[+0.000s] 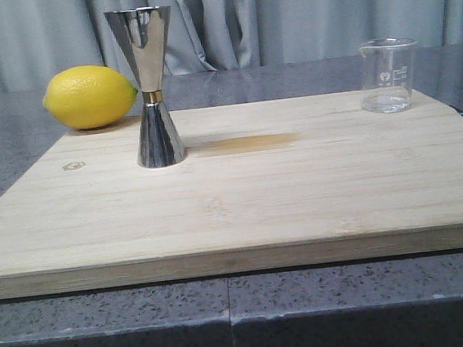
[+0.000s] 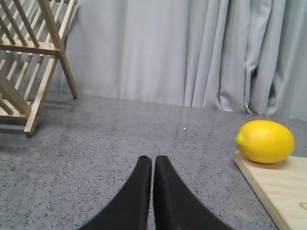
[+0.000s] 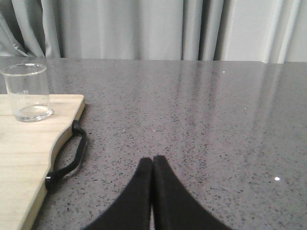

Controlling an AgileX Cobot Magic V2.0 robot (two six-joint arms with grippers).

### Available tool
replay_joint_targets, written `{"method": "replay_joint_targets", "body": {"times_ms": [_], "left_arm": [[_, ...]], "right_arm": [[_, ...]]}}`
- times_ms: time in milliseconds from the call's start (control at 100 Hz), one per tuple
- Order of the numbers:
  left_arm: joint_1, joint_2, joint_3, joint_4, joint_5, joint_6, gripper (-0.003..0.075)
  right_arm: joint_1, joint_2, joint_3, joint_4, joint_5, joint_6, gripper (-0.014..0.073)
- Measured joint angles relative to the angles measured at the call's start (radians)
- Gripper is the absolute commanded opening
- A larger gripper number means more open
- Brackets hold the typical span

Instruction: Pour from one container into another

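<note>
A small clear glass beaker with white marks stands upright at the far right corner of the wooden board; the right wrist view also has the beaker. The tall steel hourglass jigger with a gold band stands upright on the board's left part. Neither arm shows in the front view. My left gripper is shut and empty over the grey counter, left of the board. Over the counter right of the board hangs my right gripper, also shut and holding nothing.
A yellow lemon rests at the board's far left corner, also seen as the lemon. A wooden rack stands on the counter at far left. A black strap hangs off the board's right edge. Grey curtains close the back.
</note>
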Motion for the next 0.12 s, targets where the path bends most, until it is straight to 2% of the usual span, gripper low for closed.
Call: {"method": "replay_joint_targets", "body": {"times_ms": [120], "left_arm": [[0.0,0.0,0.0,0.0,0.0,0.0,-0.0019]], "right_arm": [[0.0,0.0,0.0,0.0,0.0,0.0,-0.0064]]}}
